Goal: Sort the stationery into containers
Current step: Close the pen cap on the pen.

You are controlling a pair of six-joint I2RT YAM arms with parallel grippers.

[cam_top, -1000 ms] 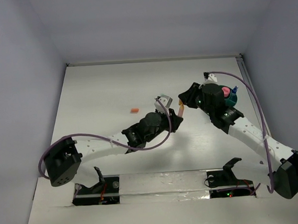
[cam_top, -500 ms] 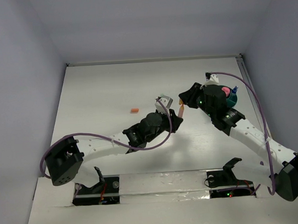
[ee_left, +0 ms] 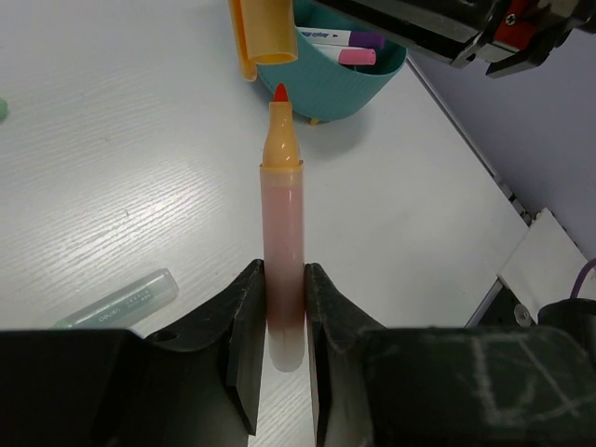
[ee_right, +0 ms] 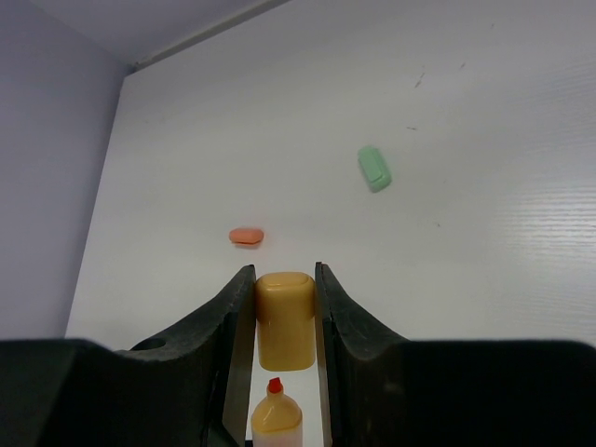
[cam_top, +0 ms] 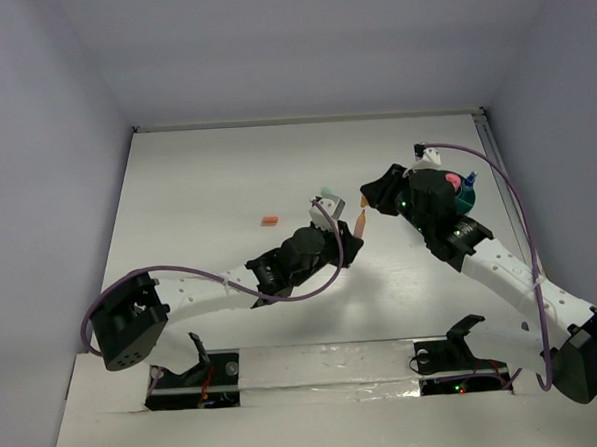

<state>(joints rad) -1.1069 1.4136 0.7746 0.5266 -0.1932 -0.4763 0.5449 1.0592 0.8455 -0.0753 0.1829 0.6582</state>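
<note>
Just beside the teal tub (ee_left: 349, 88), my left fingers (ee_left: 244, 345) pinch the salmon marker (ee_left: 282, 251) tip-out and my right fingers (ee_right: 233, 326) pinch an orange cap (ee_right: 284, 321) facing that tip, apparently for capping.

Robot lab booth, white table (cam_top: 226, 177), plain walls (cam_top: 37, 197)

Left gripper (ee_left: 282, 279) clamped on uncapped salmon marker (ee_left: 282, 214), red tip pointing up-frame — just below orange cap (ee_left: 264, 33). Teal tub (ee_left: 345, 86) upper centre; pale-green marker (ee_left: 121, 300) lower left.
</note>
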